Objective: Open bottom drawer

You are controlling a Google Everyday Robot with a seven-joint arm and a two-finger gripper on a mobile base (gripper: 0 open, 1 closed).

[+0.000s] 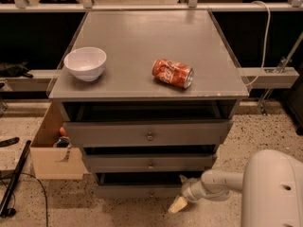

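Observation:
The bottom drawer [142,191] is the lowest, slimmest grey front of the cabinet, with a tiny knob [151,193] at its centre. It sits recessed under the middle drawer [149,163] and the tall top drawer [147,134]. My gripper [177,205] is low at the front right of the bottom drawer, its pale tip pointing down-left just below and right of the knob. My white arm [222,183] reaches in from the right.
A white bowl [85,63] and a red soda can [173,73] lying on its side rest on the cabinet top [142,37]. A cardboard box [52,148] stands at the cabinet's left. A dark pole [14,178] lies on the speckled floor.

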